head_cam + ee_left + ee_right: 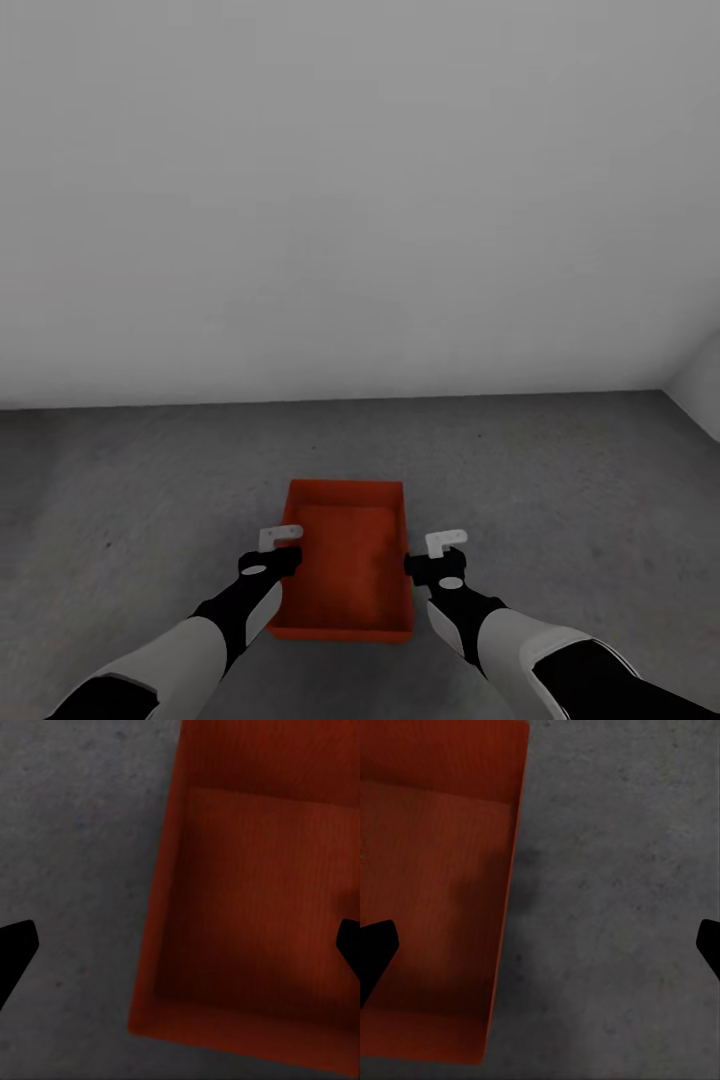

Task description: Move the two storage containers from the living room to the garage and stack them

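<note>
Nearest to us, our two arms reach forward and down, and the orange-red bin sits between them on the dark grey concrete floor of the garage. The left claw hangs just over the bin's left long wall and the right claw just over its right long wall, so each arm is about equally near its own side. Both claws are spread wide and grasp nothing: in the left wrist view one dark fingertip lies over bare concrete and the other over the bin's inside, with the wall running between them, and the right wrist view shows the mirror case, one fingertip over the bin's bottom and the other over the floor. The bin's long axis runs straight away from us, its short near wall close to our trunk and its far wall pointing at the pale grey wall. The bin is lidless and looks empty, and we see one bin here, so we judge the stack is not yet built. We cannot tell how high the claws stand above the rims. Beyond the bin the concrete runs open on all sides to the wall, with a corner at far right, leaving ample room to back away or to bring in the second bin.
</note>
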Robot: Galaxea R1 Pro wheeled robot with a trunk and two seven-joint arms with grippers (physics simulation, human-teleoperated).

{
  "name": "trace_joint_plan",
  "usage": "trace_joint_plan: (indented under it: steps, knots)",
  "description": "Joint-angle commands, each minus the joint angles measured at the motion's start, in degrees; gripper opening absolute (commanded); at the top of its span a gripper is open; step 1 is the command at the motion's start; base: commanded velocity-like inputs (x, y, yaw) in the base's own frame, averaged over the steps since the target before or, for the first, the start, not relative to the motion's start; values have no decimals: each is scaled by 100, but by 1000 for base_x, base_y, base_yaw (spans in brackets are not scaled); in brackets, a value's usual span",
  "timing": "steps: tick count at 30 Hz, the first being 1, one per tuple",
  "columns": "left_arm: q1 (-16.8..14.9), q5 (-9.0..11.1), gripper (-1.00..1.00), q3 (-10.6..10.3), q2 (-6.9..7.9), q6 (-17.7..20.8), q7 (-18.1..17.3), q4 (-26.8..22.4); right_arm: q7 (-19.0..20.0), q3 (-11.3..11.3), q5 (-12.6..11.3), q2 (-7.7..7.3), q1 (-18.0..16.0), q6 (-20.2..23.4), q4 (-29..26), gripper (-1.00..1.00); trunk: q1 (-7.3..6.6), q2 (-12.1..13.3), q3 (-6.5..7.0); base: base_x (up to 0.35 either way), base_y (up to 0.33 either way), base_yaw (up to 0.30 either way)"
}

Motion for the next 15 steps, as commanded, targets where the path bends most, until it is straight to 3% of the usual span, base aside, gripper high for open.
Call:
trace_joint_plan:
  steps: [1,15]
  knots:
    - [-2,55,100,-49,2,0,34,0,-14,47,-49,2,-5,-21,8,100,-23,40,15,0,0,0]
    - [-2,55,100,-49,2,0,35,10,7,48,-47,-3,-4,4,4,100,-331,601,266,0,0,0]
